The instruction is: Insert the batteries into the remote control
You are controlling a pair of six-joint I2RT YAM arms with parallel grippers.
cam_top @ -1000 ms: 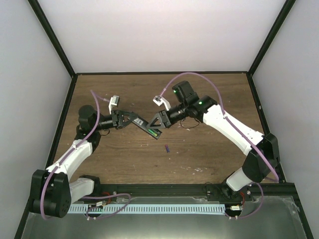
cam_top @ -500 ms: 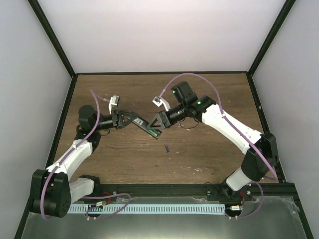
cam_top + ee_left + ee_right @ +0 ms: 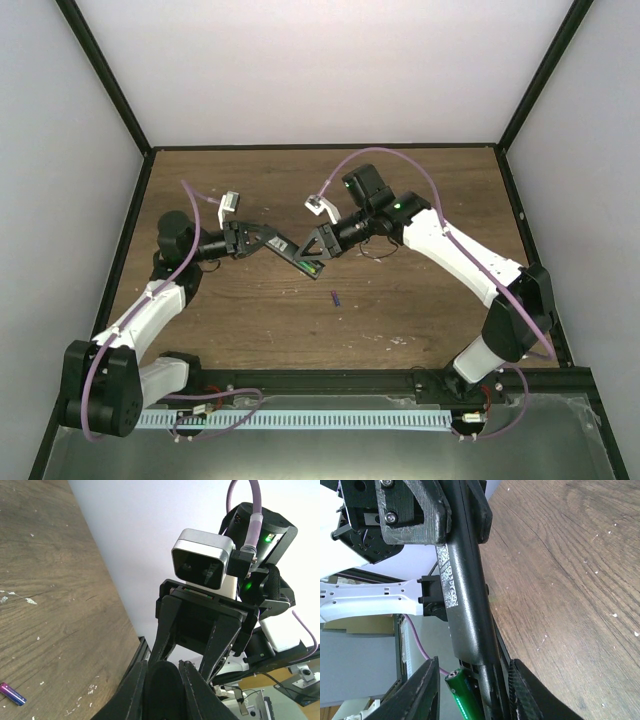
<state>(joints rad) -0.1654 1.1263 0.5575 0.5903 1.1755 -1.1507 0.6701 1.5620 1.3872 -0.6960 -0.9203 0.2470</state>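
Left pincer [image 3: 268, 241]: clamping narrow on one end of the remote control [image 3: 298, 257], holding it up off the table [image 3: 430, 190].

Remote control: bridging the two pincers, running slantwise from between the left pincer's fingers to between the right pincer's fingers, with its printed label facing the right wrist camera.

Green battery [image 3: 461, 692]: lying parallel to the remote control at the end farthest from the left pincer, sitting inside the right pincer's gap.

Right pincer [image 3: 319, 249]: standing partly apart, straddling that end of the remote control and the green battery together. Showing a sliver of space between one finger [image 3: 422, 692] and the green battery. Pressing of the other finger on the remote control: cannot tell.

Purple battery [image 3: 335, 297]: lying flat on the table, below the right pincer and toward the arm bases, apart from both pincers.

Table: showing pale specks scattered around the purple battery.
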